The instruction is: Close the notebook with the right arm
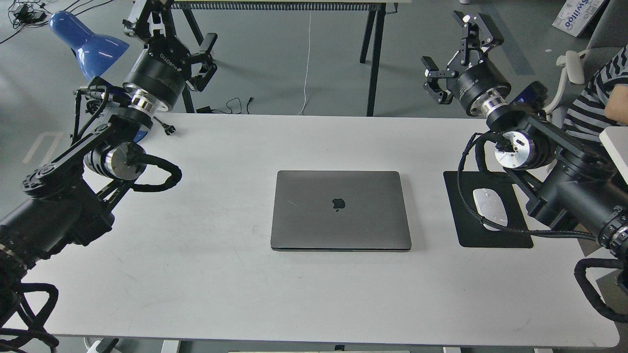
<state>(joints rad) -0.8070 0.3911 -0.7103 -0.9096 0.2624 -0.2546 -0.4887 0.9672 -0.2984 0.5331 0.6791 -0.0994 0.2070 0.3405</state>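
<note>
Well apart, closed notebook (340, 210) mid-table, right end effector (454, 59) raised, fingers spread

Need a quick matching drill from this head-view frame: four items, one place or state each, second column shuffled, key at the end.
Column 1:
1. notebook
2. white mouse
3. blue lamp
4. right gripper

Column 2:
A. open, raised above the table's far right edge
B. on the black mouse pad
C. far left, behind the left arm
D. lid shut, flat at the centre of the white table

Pairs: 1-D, 2-B, 3-C, 4-A
</note>
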